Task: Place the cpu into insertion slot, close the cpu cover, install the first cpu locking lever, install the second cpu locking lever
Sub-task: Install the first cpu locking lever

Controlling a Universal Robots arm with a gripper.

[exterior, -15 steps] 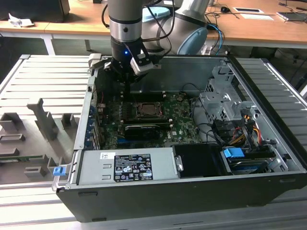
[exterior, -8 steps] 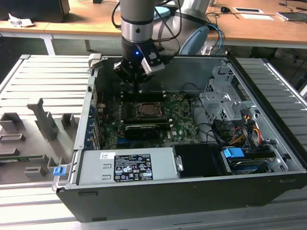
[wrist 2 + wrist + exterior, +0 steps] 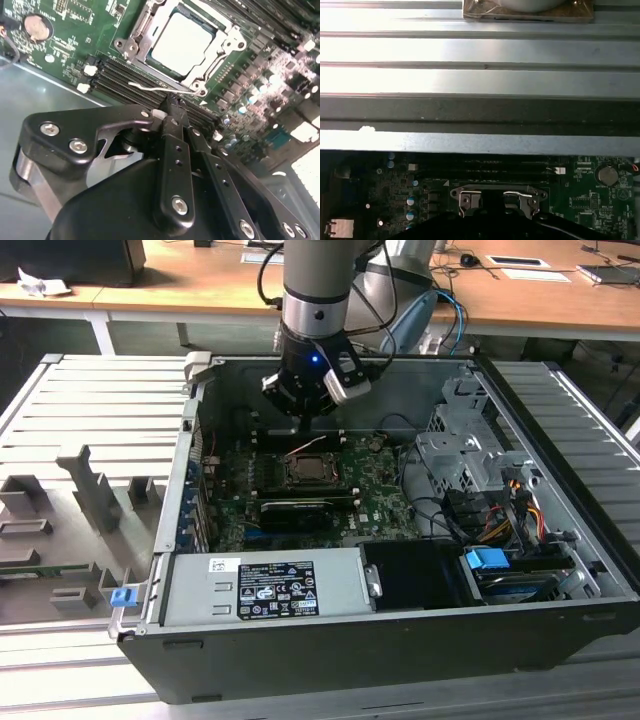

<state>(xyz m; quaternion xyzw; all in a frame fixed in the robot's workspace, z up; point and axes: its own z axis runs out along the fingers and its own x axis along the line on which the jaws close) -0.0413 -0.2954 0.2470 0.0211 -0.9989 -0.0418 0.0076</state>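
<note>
Green circuit board (image 3: 375,502): one, lying flat inside the open black computer case (image 3: 400,640), which rests on a ribbed grey metal worktop (image 3: 90,420).
Pale silver-grey square cpu (image 3: 182,37): one, seated in the insertion slot, its face showing through the cover's cut-out in the second wrist view.
Square black insertion slot (image 3: 307,472): one, near the middle of the board, just below the gripper in the exterior view.
Thin silver metal cpu cover (image 3: 227,42): one frame plate, lying down around the cpu.
Thin wire locking levers: two visible in the first wrist view, one (image 3: 466,192) beside the other (image 3: 520,194), along the socket's edge; whether they are latched I cannot tell.
Black gripper (image 3: 172,112): one, on the arm above the board beside the socket; its fingers meet at the tips with nothing between them, close to a thin lever wire (image 3: 150,88).
Long black memory slots (image 3: 127,75): two on the gripper's side of the socket, the others on its far side.
Round silver coin battery (image 3: 36,26): one, on the board.
Blue connector block (image 3: 488,562): one, toward the exterior view's right.
</note>
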